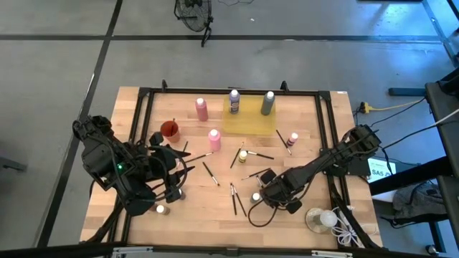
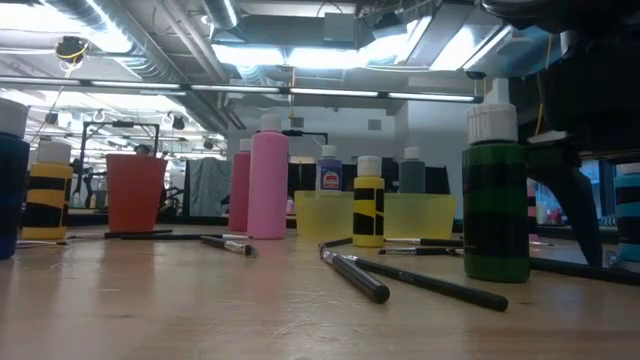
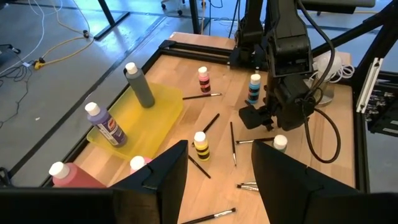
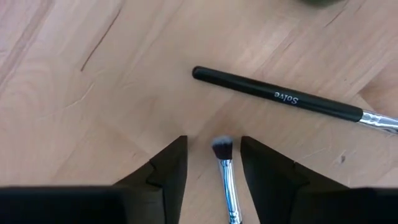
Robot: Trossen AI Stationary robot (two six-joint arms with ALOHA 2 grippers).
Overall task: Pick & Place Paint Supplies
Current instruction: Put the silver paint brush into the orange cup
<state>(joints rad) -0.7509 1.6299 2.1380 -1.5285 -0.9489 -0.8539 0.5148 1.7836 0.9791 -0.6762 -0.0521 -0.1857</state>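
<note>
Paint bottles and brushes stand and lie scattered on the wooden table. A purple bottle (image 1: 234, 100) and a grey bottle (image 1: 267, 102) stand at the yellow tray (image 1: 247, 120). Two pink bottles (image 1: 202, 109) (image 1: 214, 139), a yellow-striped bottle (image 1: 243, 155) and a green bottle (image 2: 495, 200) stand on the bare wood. My right gripper (image 4: 213, 142) is open and low over the table. Its fingers stand on either side of a thin brush (image 4: 225, 171) without touching it, and a dark-handled brush (image 4: 277, 94) lies just beyond. My left gripper (image 3: 221, 168) is open, raised over the table's left side.
A red cup (image 1: 170, 130) stands left of the pink bottles. A clear dish with a white ball (image 1: 321, 218) and a cord sits at the near right corner. More brushes (image 1: 234, 197) lie mid-table. A black frame (image 1: 143, 92) borders the board.
</note>
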